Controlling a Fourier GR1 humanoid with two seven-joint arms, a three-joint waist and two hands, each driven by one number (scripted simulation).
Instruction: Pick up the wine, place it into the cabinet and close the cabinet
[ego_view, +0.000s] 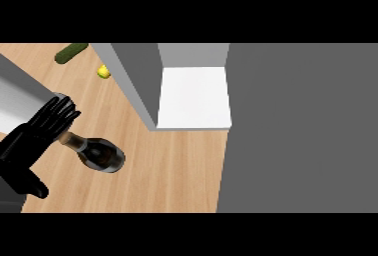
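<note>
A dark wine bottle (102, 154) shows on the wooden counter (177, 170), its neck pointing up-left and its wide body toward the lower right. My left hand (35, 137) comes in from the lower left with straight fingers that reach the bottle's neck; they are not curled round it. The cabinet (193, 97) stands open at the upper middle, its white inside bare and a grey side wall on its left. My right hand does not show.
A large grey panel (303, 130) fills the right side beside the cabinet opening. A green cucumber (71, 52) and a yellow lemon (104, 71) lie at the far left. A pale grey block (18, 95) sits at the left edge behind my hand.
</note>
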